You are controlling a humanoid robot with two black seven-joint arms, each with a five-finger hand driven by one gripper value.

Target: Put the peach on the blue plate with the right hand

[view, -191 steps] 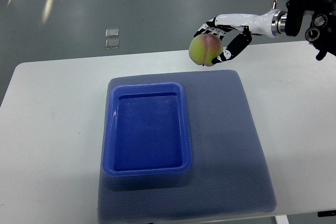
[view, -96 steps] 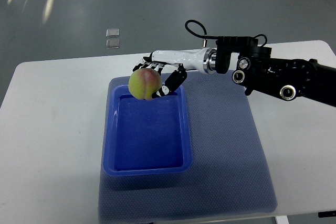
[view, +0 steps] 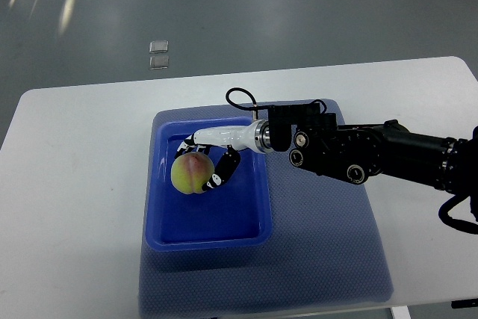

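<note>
A yellow-green peach with a red blush [view: 189, 173] is held in my right hand [view: 203, 163], whose fingers curl around it. The hand and peach are inside the blue plate [view: 166, 231], a deep rectangular tray, over its upper left part. I cannot tell whether the peach touches the plate's floor. My right arm [view: 358, 156] reaches in from the right edge across the mat. The left arm is out of view.
The blue plate sits on a grey-blue textured mat [view: 328, 244] on a white table [view: 75, 184]. Grey floor lies beyond the table's far edge, with two small clear squares [view: 158, 54] on it.
My right hand has carried the peach from above the mat's far right corner leftward and down into the blue plate. The arm now stretches further across the table.
</note>
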